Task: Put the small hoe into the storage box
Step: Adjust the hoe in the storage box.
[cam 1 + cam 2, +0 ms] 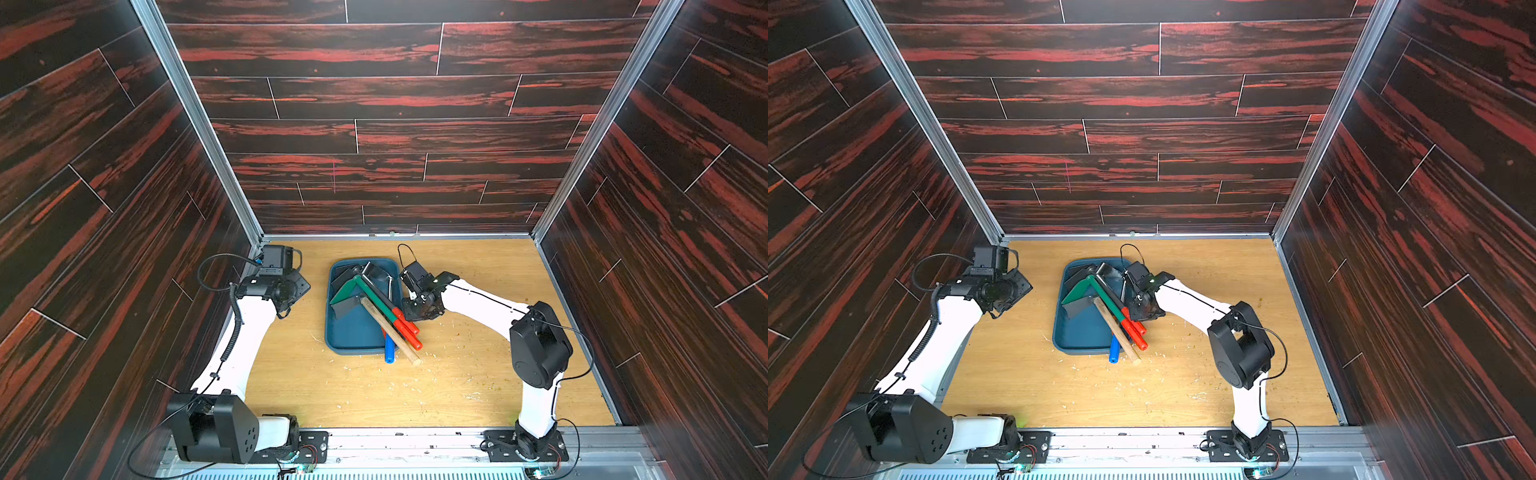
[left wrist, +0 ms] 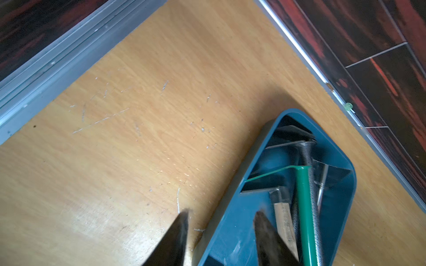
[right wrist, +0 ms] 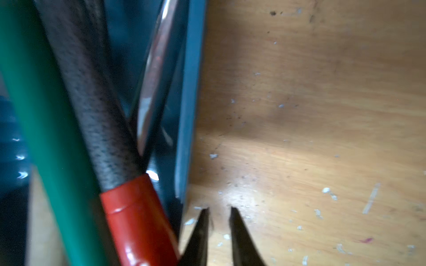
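Lying heaped in the teal storage box (image 1: 333, 328) (image 1: 1077, 334) at the middle of the counter (image 1: 332, 395) are several hoes (image 1: 361, 291). Their blades are all inside, at the far end, and their handles slant out over the near right corner of the rim. Which of them is the smallest cannot be told.

- A green-handled hoe (image 1: 374, 297) (image 1: 1105, 298) (image 2: 304, 207) lies on top, its green blade toward the box's left wall.
- A grey-handled hoe (image 3: 92, 103) lies tight beside the green one. Both end in red grips (image 1: 409, 332) past the rim.
- A wooden-handled hoe (image 1: 390, 332) (image 1: 1118, 331) (image 2: 284, 223) lies alongside them, with its butt on the counter.
- A blue grip (image 1: 389, 351) (image 1: 1114, 352) pokes out underneath. Its head shows in the box's far right corner.
- A chrome shaft (image 1: 390, 286) (image 3: 152, 80) leans along the right wall.

The right hand (image 3: 220, 208) sits low, just outside the box's right wall. Its tips are a narrow gap apart and nothing is between them. In both top views its wrist covers those tips, and the wrist view is blurred up close.

The left hand (image 2: 221, 211) hangs well left of the box, spread and empty. Only the ends of its fingers (image 2: 179, 230) show, cut off at the frame edge. Pale flecks litter the counter.
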### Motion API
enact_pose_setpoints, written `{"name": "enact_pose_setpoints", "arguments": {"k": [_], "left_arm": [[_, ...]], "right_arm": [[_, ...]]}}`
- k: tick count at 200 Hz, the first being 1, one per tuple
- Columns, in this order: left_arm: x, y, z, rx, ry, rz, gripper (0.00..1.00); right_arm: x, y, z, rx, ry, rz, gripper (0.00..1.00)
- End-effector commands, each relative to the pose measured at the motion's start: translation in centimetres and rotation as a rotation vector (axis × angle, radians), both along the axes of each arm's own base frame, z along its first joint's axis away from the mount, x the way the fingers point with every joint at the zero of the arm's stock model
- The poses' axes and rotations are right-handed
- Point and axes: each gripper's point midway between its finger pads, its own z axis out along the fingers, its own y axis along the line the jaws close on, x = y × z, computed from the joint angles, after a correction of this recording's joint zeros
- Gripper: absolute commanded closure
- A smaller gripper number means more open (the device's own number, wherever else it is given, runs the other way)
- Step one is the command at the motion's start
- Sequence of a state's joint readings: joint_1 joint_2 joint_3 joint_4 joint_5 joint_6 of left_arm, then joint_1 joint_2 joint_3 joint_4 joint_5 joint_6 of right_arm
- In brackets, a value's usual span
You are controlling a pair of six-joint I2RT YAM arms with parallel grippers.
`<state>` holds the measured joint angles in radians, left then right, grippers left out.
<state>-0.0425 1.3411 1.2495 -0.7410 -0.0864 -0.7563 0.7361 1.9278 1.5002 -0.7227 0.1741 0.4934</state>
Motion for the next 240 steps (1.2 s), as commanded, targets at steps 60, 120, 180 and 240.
{"name": "enact_pose_setpoints", "arguments": {"k": [60, 120, 180, 240], "left_arm": [[-0.1, -1.0, 1.0, 0.1, -0.009, -0.066, 0.45], [-0.1, -1.2, 0.8, 0.122, -0.008, -0.083, 0.45], [0.6, -1.4, 0.4, 0.147, -0.025, -0.102, 0.45], [1.7, -3.2, 0.4, 0.275, -0.069, -0.215, 0.45]], "right_arm": [[2.9, -1.2, 6.7, 0.035, -0.177, -0.011, 0.68], [4.9, -1.8, 6.2, 0.082, -0.173, -0.044, 0.68], [4.5, -2.1, 5.3, 0.078, -0.144, -0.04, 0.69], [5.4, -6.8, 11.8, 0.166, -0.403, -0.171, 0.65]]}}
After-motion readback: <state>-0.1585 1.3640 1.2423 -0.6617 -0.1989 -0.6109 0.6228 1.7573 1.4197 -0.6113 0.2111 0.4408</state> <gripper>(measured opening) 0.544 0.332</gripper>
